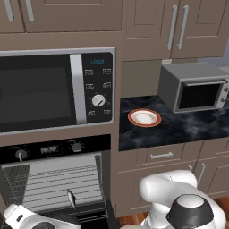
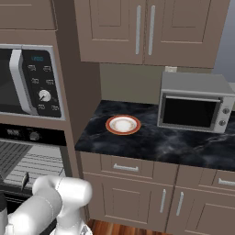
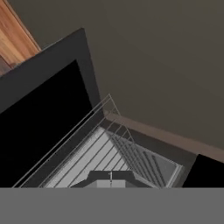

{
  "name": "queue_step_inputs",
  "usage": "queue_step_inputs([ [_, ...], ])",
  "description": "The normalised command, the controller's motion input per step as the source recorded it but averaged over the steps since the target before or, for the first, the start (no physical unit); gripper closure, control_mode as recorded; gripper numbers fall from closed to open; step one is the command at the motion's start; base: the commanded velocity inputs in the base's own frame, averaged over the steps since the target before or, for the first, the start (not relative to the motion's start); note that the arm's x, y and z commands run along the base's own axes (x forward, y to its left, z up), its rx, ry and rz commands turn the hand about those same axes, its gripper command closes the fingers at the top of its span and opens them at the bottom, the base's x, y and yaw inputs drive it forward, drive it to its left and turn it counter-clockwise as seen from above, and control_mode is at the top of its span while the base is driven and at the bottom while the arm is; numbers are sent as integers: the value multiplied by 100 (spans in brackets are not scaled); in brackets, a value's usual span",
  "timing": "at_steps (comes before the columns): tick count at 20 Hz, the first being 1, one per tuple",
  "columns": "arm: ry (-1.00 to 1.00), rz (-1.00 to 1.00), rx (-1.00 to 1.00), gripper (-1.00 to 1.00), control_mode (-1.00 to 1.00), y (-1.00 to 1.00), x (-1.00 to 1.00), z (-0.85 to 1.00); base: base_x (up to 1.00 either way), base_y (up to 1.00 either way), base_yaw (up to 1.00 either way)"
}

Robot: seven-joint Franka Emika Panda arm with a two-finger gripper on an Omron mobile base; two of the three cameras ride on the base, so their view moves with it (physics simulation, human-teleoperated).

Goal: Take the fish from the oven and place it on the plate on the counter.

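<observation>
We are seeing the tiny slender dark grey fish (image 1: 71, 199) lying on the wire rack (image 1: 60, 181) inside the open black oven (image 1: 53, 149), our claw (image 3: 110, 177) closed on nothing.

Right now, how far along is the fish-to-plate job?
Done: the oven is open, its rack exposed. In hand: nothing visible; the fish lies on the rack, and the hand view looks down at the door and rack with the jaws shut. Left: grasp the fish, carry it right to the counter, and set it on the plate, which sits bare to the left of the toaster oven.
</observation>
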Motion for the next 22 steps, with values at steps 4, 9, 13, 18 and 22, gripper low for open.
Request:
queue_step_inputs([
  [4, 10, 0, 0, 100, -100, -6, 58, 55, 0, 0, 0],
  [9, 33, 7, -2, 100, -100, -26, 35, 31, 0, 0, 0],
  [13, 32, 11, -17, 100, -100, -13, 9, 37, 0, 0, 0],
  [18, 5, 7, -14, 100, -100, -17, -10, 26, 0, 0, 0],
  [22, -8, -37, -3, 100, -100, -11, -25, 6, 0, 0, 0],
])
